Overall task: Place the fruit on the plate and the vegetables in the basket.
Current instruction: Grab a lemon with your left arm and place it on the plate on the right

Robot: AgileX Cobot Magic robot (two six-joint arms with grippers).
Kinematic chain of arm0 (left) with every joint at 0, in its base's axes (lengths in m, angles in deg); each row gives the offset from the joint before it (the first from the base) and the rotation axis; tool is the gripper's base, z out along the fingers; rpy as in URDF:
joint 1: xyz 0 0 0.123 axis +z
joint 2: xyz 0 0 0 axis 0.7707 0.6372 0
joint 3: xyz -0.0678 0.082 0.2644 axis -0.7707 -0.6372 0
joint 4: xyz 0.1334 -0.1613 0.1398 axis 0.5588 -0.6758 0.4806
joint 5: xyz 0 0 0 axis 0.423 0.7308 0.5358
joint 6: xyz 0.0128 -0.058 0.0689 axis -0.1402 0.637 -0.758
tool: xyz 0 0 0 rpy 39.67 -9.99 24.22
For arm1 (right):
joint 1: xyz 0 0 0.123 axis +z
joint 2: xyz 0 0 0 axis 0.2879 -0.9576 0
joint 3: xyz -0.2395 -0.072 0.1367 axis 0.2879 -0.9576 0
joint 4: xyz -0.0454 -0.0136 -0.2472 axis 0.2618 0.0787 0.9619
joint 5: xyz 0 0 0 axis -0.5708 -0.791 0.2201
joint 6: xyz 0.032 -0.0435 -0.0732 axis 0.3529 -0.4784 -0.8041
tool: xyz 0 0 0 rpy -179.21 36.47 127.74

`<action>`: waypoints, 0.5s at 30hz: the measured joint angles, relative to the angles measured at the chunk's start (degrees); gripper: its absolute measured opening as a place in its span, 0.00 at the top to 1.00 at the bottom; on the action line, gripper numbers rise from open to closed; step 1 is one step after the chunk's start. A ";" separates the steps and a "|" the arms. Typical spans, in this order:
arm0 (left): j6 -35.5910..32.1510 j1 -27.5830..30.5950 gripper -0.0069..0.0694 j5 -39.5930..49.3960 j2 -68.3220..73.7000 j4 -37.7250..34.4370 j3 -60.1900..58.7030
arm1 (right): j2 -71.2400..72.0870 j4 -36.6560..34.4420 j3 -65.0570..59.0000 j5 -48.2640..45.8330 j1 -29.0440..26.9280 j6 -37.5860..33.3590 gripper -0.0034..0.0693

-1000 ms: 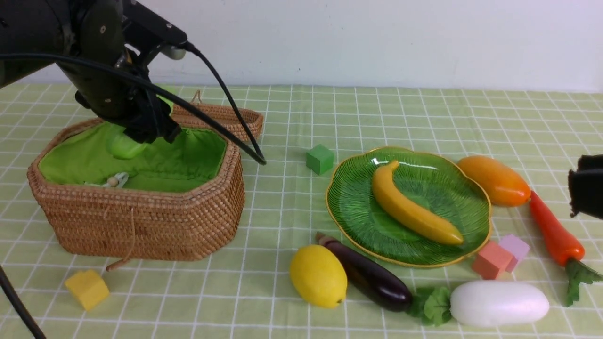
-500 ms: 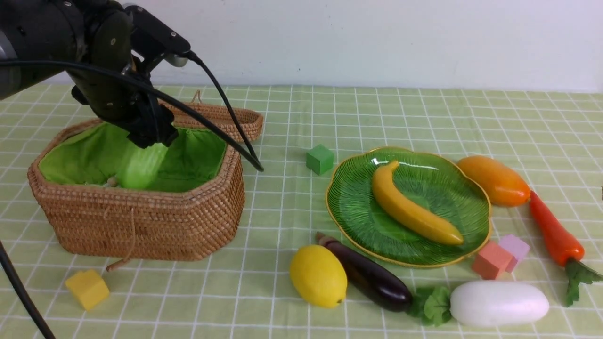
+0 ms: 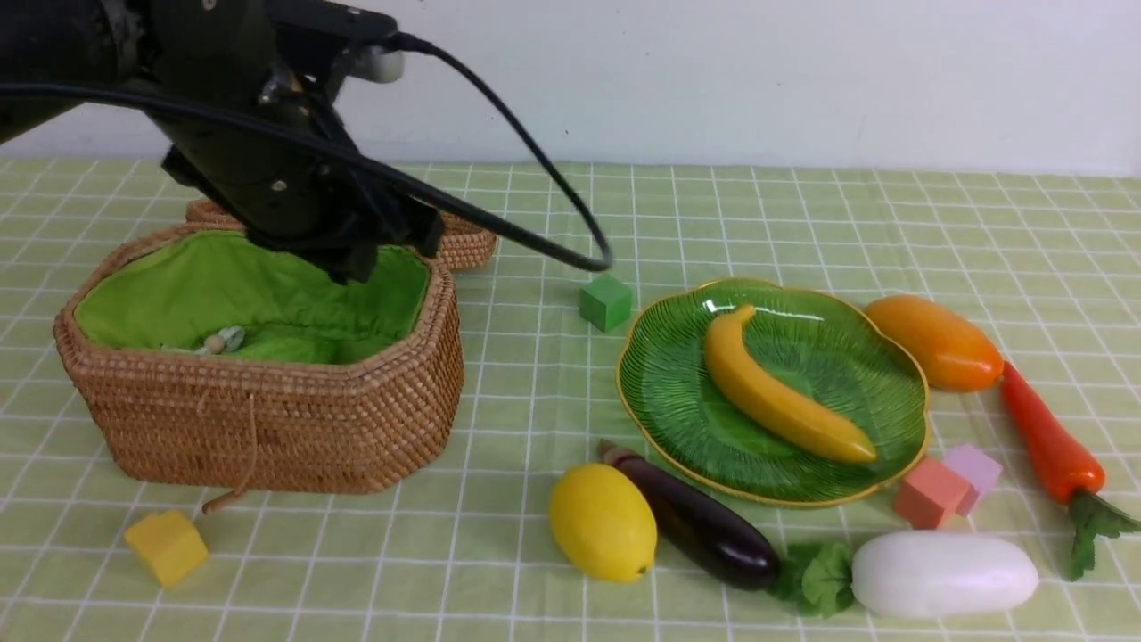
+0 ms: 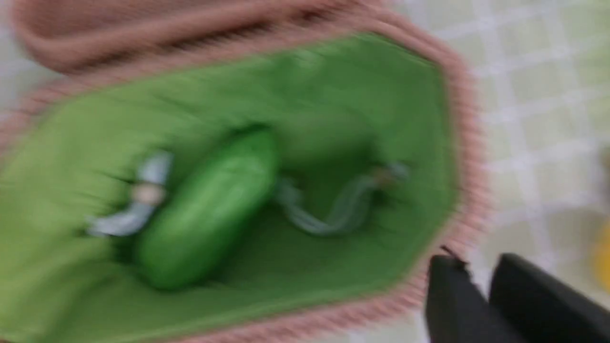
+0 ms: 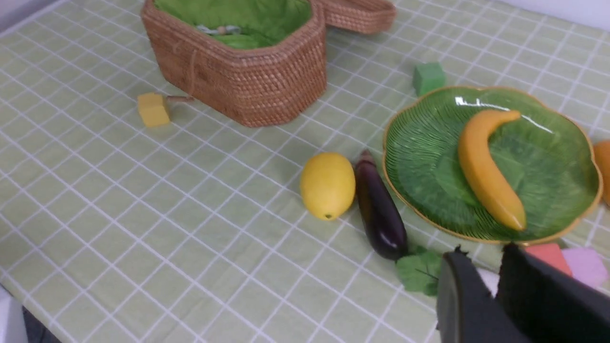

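The wicker basket (image 3: pixel 267 419) stands at the left with its green lining showing. In the blurred left wrist view the green gourd (image 4: pixel 205 214) lies inside it. My left gripper (image 3: pixel 357 266) hangs over the basket's far right rim, shut and empty (image 4: pixel 476 264). The banana (image 3: pixel 775 401) lies on the green plate (image 3: pixel 664 392). Lemon (image 3: pixel 602 522), eggplant (image 3: pixel 704 526) and radish (image 3: pixel 945 575) lie in front of the plate. Mango (image 3: pixel 936 343) and carrot (image 3: pixel 1047 437) lie to its right. My right gripper (image 5: pixel 481 255) is out of the front view; in its wrist view it hovers partly open above the radish.
The basket's lid (image 3: pixel 459 236) lies open behind it. Foam blocks sit on the checked cloth: green (image 3: pixel 606 301) behind the plate, yellow (image 3: pixel 165 546) before the basket, red (image 3: pixel 931 490) and pink (image 3: pixel 976 468) by the plate's front right. A black cable loops off the left arm.
The gourd left my left gripper and dropped into the basket. The left gripper opened, then shut, and swung right. The right gripper drew back out of the front view.
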State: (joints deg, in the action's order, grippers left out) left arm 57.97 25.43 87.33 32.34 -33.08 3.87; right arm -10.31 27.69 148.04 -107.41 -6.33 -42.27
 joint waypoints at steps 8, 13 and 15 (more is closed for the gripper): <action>8.52 -16.53 0.91 5.66 3.45 -6.52 0.00 | 1.70 4.33 0.00 -2.26 0.00 2.02 0.78; 10.21 -18.64 0.63 6.96 8.69 -8.99 0.00 | 1.70 4.68 0.03 -2.38 0.00 2.22 0.78; 11.41 -18.64 0.46 7.19 10.93 -9.33 0.00 | 1.70 4.68 0.07 -2.38 0.00 2.22 0.78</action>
State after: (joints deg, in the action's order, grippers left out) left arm 69.39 6.79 94.51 43.27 -42.41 3.87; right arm -8.61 32.37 148.10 -109.80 -6.33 -40.05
